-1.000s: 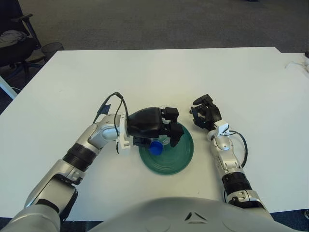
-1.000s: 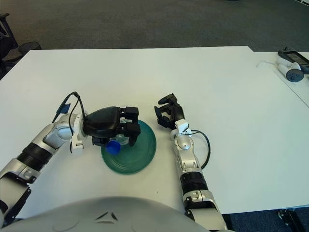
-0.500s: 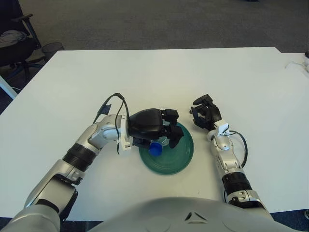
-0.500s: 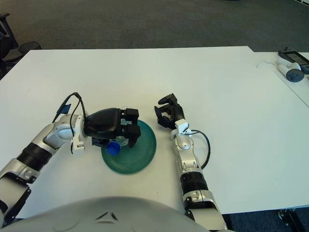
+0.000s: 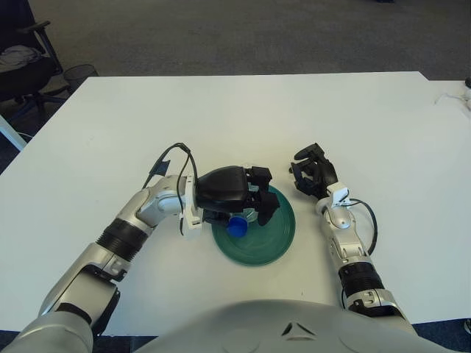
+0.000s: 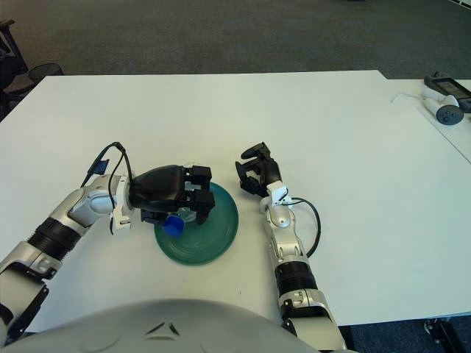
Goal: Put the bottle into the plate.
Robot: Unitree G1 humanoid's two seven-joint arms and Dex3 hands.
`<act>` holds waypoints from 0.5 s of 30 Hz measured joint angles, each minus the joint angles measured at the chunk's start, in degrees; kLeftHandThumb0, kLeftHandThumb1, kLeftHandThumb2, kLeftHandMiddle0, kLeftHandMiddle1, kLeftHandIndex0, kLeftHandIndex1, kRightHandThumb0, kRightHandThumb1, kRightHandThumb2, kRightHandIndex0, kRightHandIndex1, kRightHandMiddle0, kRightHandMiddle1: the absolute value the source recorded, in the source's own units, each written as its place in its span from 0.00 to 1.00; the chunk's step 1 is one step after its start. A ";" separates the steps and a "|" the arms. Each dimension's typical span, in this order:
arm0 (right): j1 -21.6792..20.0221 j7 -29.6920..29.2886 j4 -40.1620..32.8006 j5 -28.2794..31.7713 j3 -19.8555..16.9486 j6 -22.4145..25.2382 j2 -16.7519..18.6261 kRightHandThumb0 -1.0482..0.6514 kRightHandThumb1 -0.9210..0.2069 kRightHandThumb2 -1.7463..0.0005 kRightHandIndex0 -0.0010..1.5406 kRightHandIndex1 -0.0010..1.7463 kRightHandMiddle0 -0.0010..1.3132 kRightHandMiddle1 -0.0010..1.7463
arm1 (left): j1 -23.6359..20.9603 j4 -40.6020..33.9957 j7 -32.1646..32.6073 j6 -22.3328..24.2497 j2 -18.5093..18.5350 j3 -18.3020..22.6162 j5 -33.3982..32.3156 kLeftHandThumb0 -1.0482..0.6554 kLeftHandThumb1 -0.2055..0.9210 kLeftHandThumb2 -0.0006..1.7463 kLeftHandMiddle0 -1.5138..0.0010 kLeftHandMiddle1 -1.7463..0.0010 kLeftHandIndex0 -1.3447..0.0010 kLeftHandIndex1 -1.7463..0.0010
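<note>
Left robot hand [image 5: 234, 193] grips bottle [image 5: 239, 220] over plate [image 5: 274, 234] — no legible label.

The plate [image 5: 274, 234] looks like glossy dark-green glass or plastic, and the bottle [image 5: 243, 219] is clear plastic with a smooth blue cap. The table [image 5: 243, 118] is matt white; the left hand [image 5: 234, 193] has a shiny black plastic shell.

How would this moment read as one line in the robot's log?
left hand: grasping bottle over plate | right hand: idle right of plate | bottle: not released
</note>
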 measured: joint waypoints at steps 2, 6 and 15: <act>0.03 0.00 -0.04 0.00 0.01 0.00 0.00 0.61 0.14 0.62 0.25 0.82 0.21 1.00 | 0.07 0.02 0.08 -0.07 -0.03 0.00 -0.01 0.61 0.13 1.00 0.41 0.00 0.50 0.00; 0.10 0.00 -0.11 0.00 0.06 0.00 0.00 0.61 0.14 0.62 0.25 0.82 0.21 1.00 | 0.84 0.09 0.82 -0.10 -0.45 0.21 -0.11 0.61 0.15 0.98 0.43 0.02 0.51 0.00; 0.23 0.01 -0.20 0.12 0.03 0.02 0.04 0.61 0.15 0.61 0.24 0.83 0.20 1.00 | 3.60 5.45 8.50 -7.97 -4.90 2.07 3.94 0.61 0.47 0.73 0.60 0.00 0.66 0.08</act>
